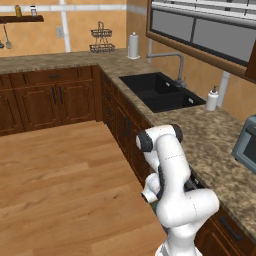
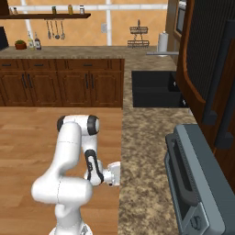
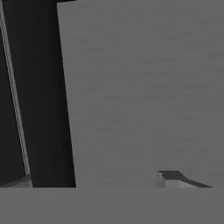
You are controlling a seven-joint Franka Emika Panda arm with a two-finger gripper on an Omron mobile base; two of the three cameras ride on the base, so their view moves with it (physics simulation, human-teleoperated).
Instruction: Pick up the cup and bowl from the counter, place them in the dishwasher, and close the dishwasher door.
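The counter [image 1: 210, 135], brown speckled stone, runs along the wall over dark wooden cabinets and carries a black sink [image 1: 160, 92] and a grey toaster oven [image 2: 197, 183]. The white arm [image 1: 172, 170] is folded low against the counter's front edge, its hand turned in under the worktop. In the hand view, the dishwasher door [image 3: 144, 87] presents as a flat grey panel very close ahead, with a dark band [image 3: 39, 96] beside it. The gripper [image 3: 94, 183] sits just short of that panel, and one fingertip [image 3: 171, 178] is discernible. Whether the jaws are spread or closed cannot be determined. Assessment: the door is a rigid, hinged panel of moderate weight, and its smooth face offers no pinch point. It is best moved by a flat push near the free edge or by the bar handle. Contact close to the hinge would give poor leverage and risk slipping.
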